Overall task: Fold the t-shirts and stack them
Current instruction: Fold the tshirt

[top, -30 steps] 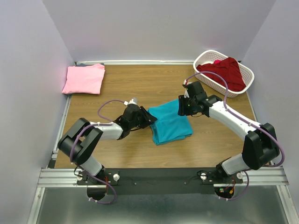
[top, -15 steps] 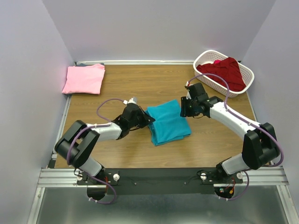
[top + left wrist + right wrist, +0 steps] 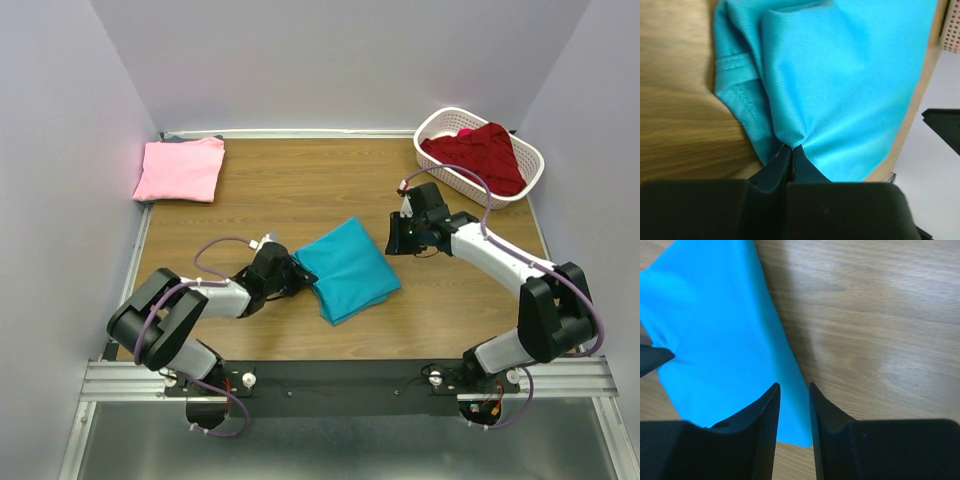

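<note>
The folded teal t-shirt (image 3: 347, 268) lies mid-table. My left gripper (image 3: 295, 273) is shut on its left edge; the left wrist view shows the fingertips (image 3: 791, 148) pinching a peak of teal cloth (image 3: 840, 75). My right gripper (image 3: 396, 241) hovers just off the shirt's far right corner, open. In the right wrist view the jaws (image 3: 794, 388) stand apart above the teal cloth's (image 3: 715, 340) edge with nothing between them. A folded pink t-shirt (image 3: 180, 168) lies at the far left. A dark red t-shirt (image 3: 482, 150) is bunched in the basket.
The white slotted basket (image 3: 438, 121) stands at the far right corner. Bare wooden tabletop (image 3: 300, 190) lies between the pink shirt and the basket. Walls close in on the left, back and right.
My left gripper shut on the teal shirt's edge and drew it toward the near left; the shirt slid and turned. The right gripper's jaws narrowed and the shirt moved away from it.
</note>
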Controlling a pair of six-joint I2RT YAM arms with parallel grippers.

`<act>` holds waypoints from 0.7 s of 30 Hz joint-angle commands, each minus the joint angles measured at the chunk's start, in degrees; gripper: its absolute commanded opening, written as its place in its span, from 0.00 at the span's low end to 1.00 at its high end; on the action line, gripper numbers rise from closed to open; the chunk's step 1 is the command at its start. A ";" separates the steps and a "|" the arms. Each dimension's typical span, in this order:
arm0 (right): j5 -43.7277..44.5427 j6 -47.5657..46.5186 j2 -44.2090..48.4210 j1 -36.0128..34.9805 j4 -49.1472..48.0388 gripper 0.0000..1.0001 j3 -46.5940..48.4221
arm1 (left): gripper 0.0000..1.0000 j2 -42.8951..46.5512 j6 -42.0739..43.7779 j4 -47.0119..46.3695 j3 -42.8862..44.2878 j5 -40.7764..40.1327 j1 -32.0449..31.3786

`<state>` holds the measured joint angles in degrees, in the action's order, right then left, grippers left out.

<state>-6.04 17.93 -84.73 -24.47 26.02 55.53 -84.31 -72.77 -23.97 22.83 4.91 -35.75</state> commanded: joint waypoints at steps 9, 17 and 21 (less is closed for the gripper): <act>-30.43 5.45 -5.52 4.69 -17.66 0.33 0.63 | 0.00 5.38 -7.74 -1.00 -5.78 -4.47 -0.20; -44.05 12.91 -18.09 4.69 -35.57 0.22 4.94 | 0.00 5.21 -8.70 -1.87 -6.83 -6.14 -0.20; -46.94 18.25 -25.90 4.69 -44.89 0.17 7.31 | 0.00 5.56 -9.58 -3.28 -7.89 -6.22 -0.03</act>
<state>-46.00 29.98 -105.14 -19.88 -6.46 60.47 -79.70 -81.17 -25.65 16.40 1.78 -35.75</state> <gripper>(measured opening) 0.185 0.010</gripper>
